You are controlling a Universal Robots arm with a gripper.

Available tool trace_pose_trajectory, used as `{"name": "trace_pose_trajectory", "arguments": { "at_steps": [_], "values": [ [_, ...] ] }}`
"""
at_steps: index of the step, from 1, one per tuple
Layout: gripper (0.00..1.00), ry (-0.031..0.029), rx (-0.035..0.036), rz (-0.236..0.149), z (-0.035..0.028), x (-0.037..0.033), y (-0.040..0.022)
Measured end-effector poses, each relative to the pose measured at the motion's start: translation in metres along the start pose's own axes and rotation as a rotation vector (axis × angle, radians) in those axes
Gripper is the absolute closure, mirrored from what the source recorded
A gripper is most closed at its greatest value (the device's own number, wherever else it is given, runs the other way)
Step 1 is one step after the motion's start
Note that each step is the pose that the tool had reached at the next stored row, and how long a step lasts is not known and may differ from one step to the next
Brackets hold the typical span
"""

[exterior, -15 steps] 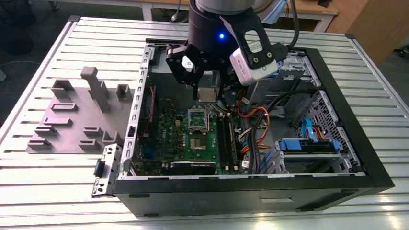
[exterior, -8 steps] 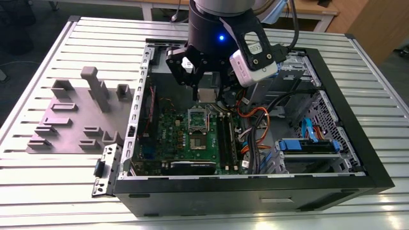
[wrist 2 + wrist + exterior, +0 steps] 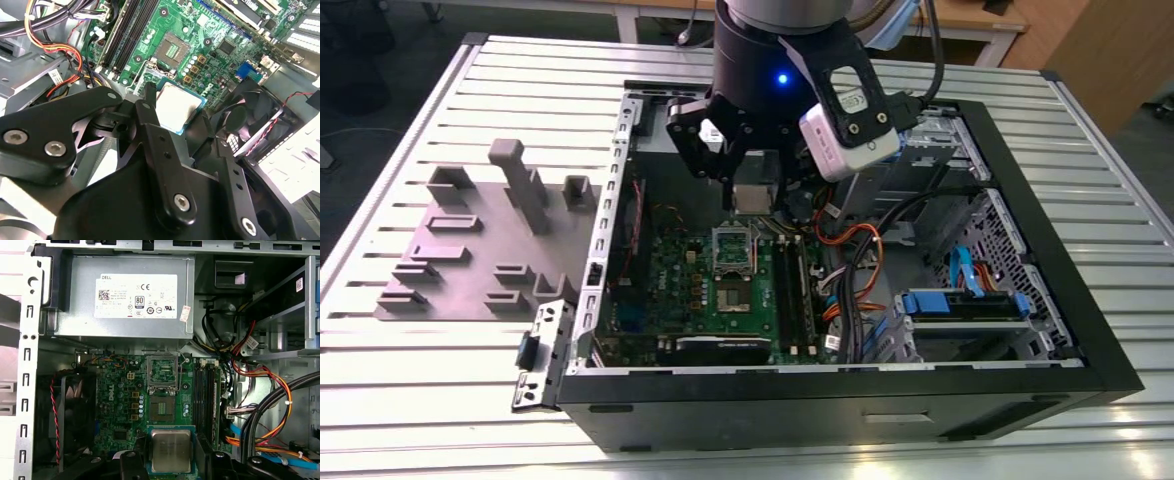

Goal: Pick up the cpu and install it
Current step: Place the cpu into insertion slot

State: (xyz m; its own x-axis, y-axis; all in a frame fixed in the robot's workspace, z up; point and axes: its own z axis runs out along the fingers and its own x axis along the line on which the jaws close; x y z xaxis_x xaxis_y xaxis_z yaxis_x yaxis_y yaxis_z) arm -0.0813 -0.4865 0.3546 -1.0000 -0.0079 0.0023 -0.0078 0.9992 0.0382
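Note:
The cpu is a small silver square chip, and my gripper is shut on its edges. It hangs inside the open computer case, well above the green motherboard. In the first wrist view the cpu sits between two black fingers, short of the open socket and its raised metal frame. In the second wrist view the cpu is held level, with the socket beyond it.
A grey power supply box with a white label lies past the socket. Memory slots and bundled cables flank one side, a black fan the other. A grey fixture plate rests on the table at the exterior view's left.

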Motion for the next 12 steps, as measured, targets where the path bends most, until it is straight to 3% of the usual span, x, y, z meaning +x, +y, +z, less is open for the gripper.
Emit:
{"name": "trace_pose_trajectory", "arguments": {
  "at_steps": [3, 12],
  "values": [
    [0.53, 0.0002, -0.0001, 0.000, 0.0011, 0.0000, -0.0001],
    [0.53, 0.0006, 0.0000, 0.000, 0.0175, -0.0007, 0.0004]
  ]
}}
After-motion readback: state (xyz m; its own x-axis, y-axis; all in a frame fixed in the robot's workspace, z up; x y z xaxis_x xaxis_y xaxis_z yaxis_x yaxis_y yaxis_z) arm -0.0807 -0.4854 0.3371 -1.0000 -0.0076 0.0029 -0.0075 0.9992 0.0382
